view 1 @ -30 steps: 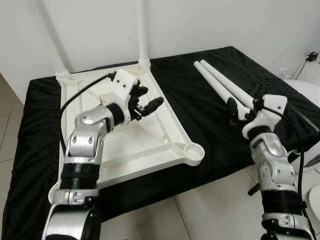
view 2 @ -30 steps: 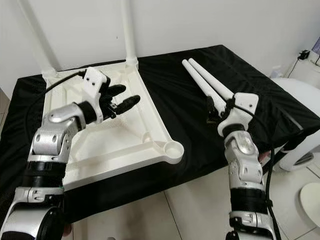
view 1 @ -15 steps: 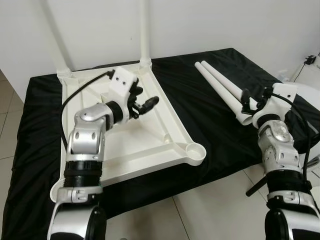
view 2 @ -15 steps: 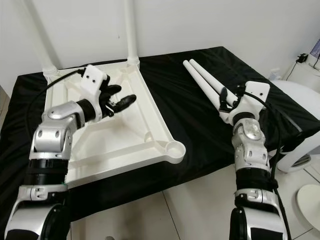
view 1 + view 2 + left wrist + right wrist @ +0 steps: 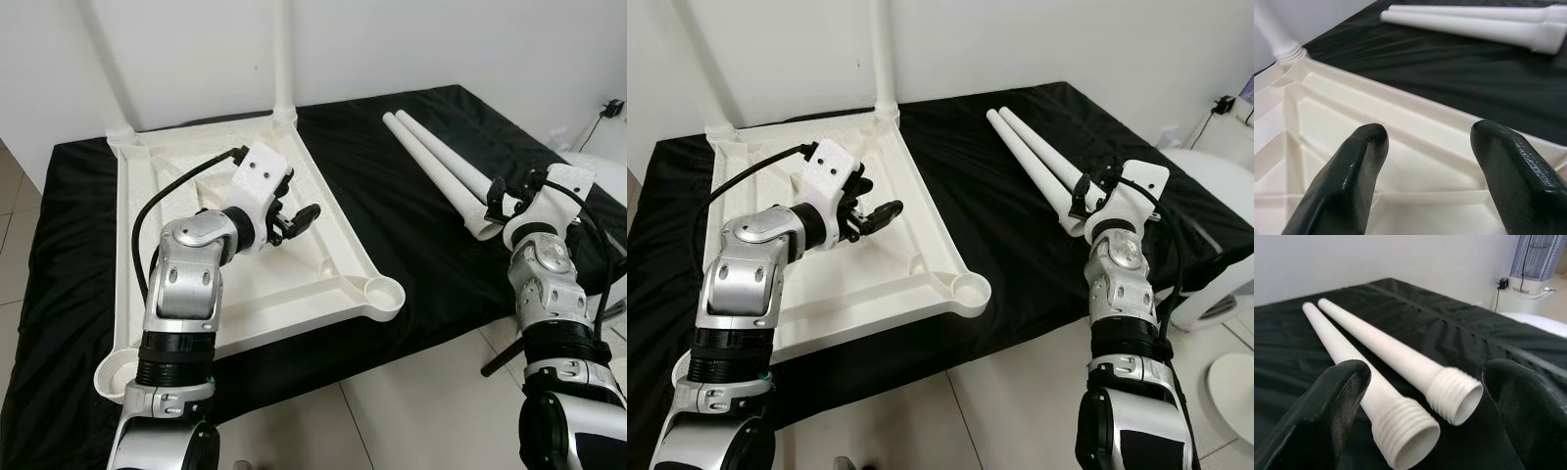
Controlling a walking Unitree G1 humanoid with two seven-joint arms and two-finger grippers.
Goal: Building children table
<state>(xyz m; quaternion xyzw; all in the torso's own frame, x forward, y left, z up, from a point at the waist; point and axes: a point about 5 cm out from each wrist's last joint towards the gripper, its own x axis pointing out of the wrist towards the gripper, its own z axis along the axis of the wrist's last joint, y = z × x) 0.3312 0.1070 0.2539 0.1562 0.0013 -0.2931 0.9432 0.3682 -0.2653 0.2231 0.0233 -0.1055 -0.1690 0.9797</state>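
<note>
While my right tool (image 5: 1087, 199) hovers at the threaded ends of the two loose legs (image 5: 1038, 162), its fingers (image 5: 1337, 396) stand wide apart and hold nothing. The legs lie side by side on the black-covered bench (image 5: 999, 245). My left tool (image 5: 294, 217) is spread open and empty above the upturned tabletop (image 5: 323, 284); two fitted legs (image 5: 284, 59) rise at its far corners.

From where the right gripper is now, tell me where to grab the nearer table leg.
Grip the nearer table leg just behind its threaded collar, coming from the open end. The right gripper is open, one finger either side, and the shaft lies flat on the black cloth.
</note>
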